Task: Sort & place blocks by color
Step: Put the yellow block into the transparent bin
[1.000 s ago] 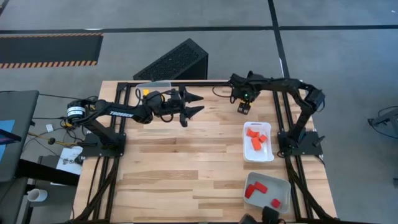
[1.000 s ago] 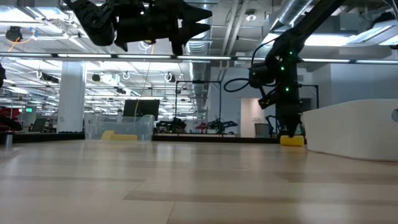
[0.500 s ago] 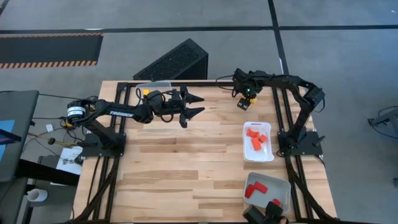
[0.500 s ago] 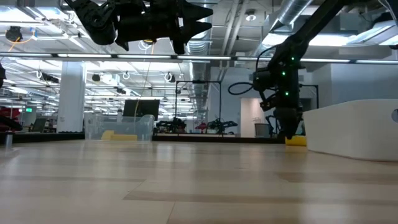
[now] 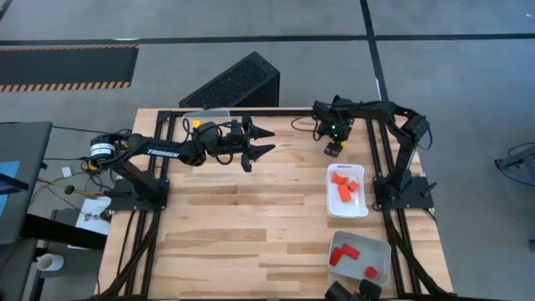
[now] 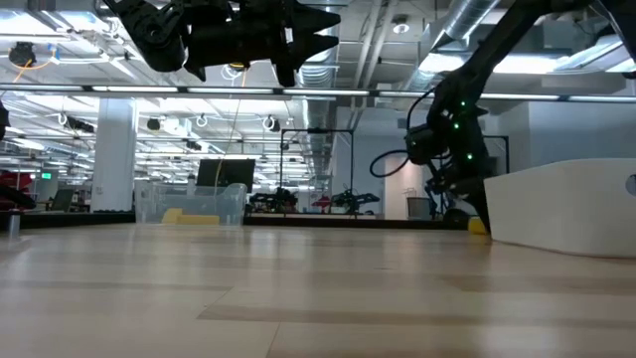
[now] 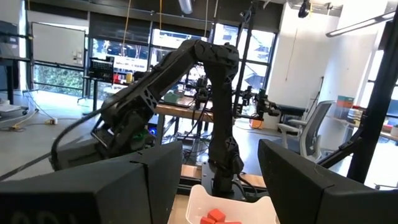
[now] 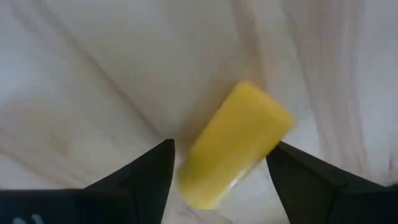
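Light wooden table (image 5: 251,209): right end effector (image 5: 334,147) low at far edge, fingers spread wide astride a yellow rectangular block (image 8: 233,144). Left end effector (image 5: 261,142) raised, parted, empty.

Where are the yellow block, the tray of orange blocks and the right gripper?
yellow block (image 8: 235,144): right wrist view, middle of its top face.
tray of orange blocks (image 5: 347,211): high view, bare white floor near its lower end.
right gripper (image 8: 219,180): right wrist view, midway between its fingertips.

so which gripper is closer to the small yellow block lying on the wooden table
Right. The right gripper is directly over the small yellow block, open fingers either side. The left gripper hangs open in the air well off to the block's left.
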### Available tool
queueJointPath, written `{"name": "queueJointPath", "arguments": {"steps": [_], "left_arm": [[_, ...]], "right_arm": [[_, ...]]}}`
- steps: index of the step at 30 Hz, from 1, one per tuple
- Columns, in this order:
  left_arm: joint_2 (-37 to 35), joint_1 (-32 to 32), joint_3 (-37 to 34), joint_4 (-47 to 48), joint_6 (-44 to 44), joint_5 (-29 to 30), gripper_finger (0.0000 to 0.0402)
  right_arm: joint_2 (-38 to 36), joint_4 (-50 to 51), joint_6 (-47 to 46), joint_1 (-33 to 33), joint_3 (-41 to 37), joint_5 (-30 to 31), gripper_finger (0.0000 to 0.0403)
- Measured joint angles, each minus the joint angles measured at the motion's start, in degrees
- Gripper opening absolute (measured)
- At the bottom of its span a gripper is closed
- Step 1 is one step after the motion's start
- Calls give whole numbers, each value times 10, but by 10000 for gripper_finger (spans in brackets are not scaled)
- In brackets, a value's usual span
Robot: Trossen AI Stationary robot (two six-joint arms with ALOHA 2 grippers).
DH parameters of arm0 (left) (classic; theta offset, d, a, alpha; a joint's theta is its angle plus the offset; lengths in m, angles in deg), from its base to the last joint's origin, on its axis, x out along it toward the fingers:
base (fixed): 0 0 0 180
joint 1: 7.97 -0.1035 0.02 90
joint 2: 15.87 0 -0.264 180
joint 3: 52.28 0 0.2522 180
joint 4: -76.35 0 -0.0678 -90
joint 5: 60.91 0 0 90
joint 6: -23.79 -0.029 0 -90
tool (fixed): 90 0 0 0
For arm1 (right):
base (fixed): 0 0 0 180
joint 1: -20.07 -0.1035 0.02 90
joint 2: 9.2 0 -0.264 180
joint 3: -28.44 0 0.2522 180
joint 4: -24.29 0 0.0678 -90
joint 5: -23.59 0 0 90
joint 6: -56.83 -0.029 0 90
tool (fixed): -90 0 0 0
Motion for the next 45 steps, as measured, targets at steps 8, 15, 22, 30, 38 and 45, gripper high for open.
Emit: {"name": "queueJointPath", "arguments": {"steps": [8, 15, 22, 30, 38, 45], "left_arm": [[0, 0, 0, -3, 5, -1, 201], [0, 0, 0, -4, 13, -5, 201], [-8, -3, 0, 18, -6, -24, 201], [-56, -4, 0, 108, -33, 3, 201], [-8, 10, 0, 43, -19, 10, 201], [100, 14, 18, -5, 68, 13, 215]], "right_arm": [[4, 5, -4, -28, -1, 2, 187], [4, 1, -26, -36, 0, 3, 113], [-66, -19, -57, -55, -1, -57, 113], [-263, -156, -114, -86, -14, -181, 113], [-427, -509, -230, -123, -170, -300, 113], [-462, -765, -319, -186, -300, -313, 113]]}}
